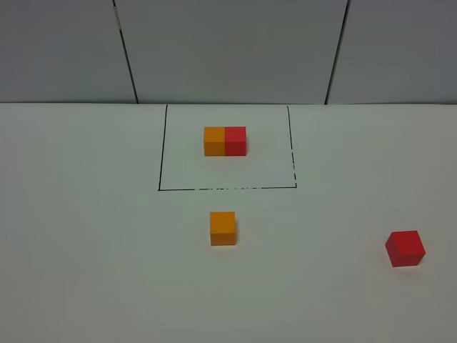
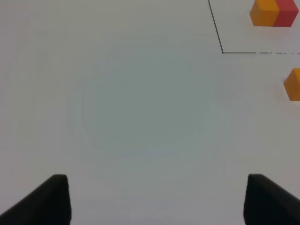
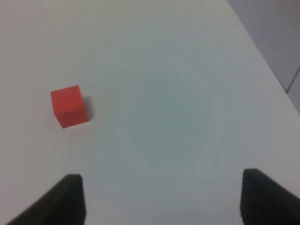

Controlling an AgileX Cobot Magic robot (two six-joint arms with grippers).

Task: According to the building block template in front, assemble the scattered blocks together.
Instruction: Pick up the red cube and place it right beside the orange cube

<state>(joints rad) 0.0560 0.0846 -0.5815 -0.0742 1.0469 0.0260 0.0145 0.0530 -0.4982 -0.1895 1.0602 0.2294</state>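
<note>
The template, an orange-red two-block bar (image 1: 225, 141), sits inside a thin black drawn rectangle (image 1: 158, 164) at the back middle of the white table. It also shows in the left wrist view (image 2: 274, 12). The loose orange cube (image 1: 223, 228) lies just in front of the rectangle and shows at the edge of the left wrist view (image 2: 293, 84). The loose red cube (image 1: 405, 248) lies far right and shows in the right wrist view (image 3: 69, 106). My left gripper (image 2: 154, 199) is open and empty over bare table. My right gripper (image 3: 161, 199) is open and empty, apart from the red cube. Neither gripper shows in the exterior high view.
Grey wall panels (image 1: 228, 50) stand behind the table's back edge. In the right wrist view the table's edge (image 3: 262, 51) runs across the upper right corner, far from the red cube.
</note>
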